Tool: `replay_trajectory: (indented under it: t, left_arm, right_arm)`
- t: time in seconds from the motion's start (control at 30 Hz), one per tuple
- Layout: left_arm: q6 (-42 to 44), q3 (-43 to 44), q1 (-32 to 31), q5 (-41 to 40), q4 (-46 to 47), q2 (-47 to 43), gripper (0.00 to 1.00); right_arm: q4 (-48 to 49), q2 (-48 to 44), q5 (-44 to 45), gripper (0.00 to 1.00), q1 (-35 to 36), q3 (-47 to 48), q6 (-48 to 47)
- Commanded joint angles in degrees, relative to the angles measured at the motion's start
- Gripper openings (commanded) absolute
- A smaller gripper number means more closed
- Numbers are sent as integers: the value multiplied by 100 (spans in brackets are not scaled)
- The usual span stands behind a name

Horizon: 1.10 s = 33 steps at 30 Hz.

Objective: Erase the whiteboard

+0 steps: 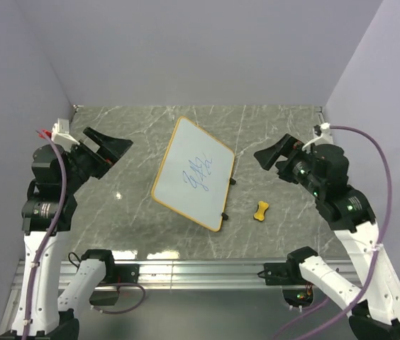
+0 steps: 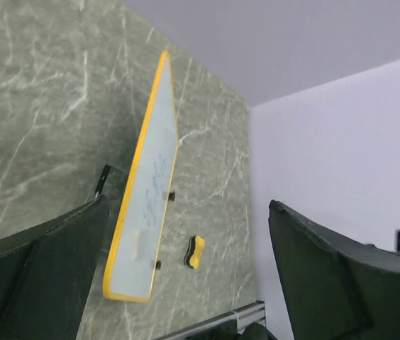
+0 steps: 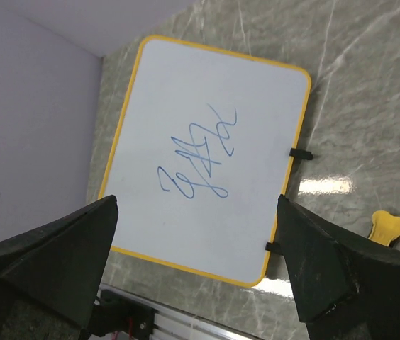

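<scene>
The grey marbled bench point(image 1: 278, 127) carries everything here. The whiteboard point(image 1: 194, 172) sits propped at a tilt on it, between the 2 pairs of fingers and well apart from both. The left fingers point(image 1: 108, 146) and the right fingers point(image 1: 274, 152) are each spread wide with nothing between them, raised above the bench and aimed in toward the board.

The board's long axis runs from far to near, its near end swung a little toward the left fingers. Its 2 black clips point(image 1: 232, 181) sit on the long edge that faces the right fingers. The blue scribble point(image 1: 200, 173) runs along that axis, near the middle of the white face. The yellow eraser point(image 1: 260, 210) lies just beside the board's near clip corner, on the right fingers' side and closer to the bases than they are.

Likely trouble: the board looks loose (nothing pins it), so a wiping stroke could slide or spin it unless the left fingers steady it. The eraser is small and low, so a shallow pinch could slip off. A stroke running off the clip edge could catch on a clip.
</scene>
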Motion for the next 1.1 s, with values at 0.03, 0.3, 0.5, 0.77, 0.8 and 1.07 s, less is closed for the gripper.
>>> replay_trajectory:
  t: [0.03, 0.3, 0.5, 0.77, 0.8, 1.07]
  left_arm:
    - [-451, -706, 20, 466, -430, 225, 99]
    - [-577, -1476, -103, -229, -42, -1366, 99]
    - [628, -886, -199, -309, -855, -1024, 98]
    - [646, -394, -788, -714, -1601, -910, 92]
    - [637, -359, -858, -688, -1628, -910, 92]
    - [734, -60, -1008, -652, -1804, -796, 92]
  right_arm:
    - [-705, 109, 353, 100, -8, 432, -186]
    - [-1629, 295, 192, 100, -131, -646, 514]
    - [-2078, 425, 732, 99, -140, -1245, 912]
    - [-1709, 996, 563, 78, -140, -1580, 1123]
    - [-1691, 1058, 633, 77, -131, -1615, 1158]
    - [-1155, 1961, 941, 73, -131, -1572, 1028]
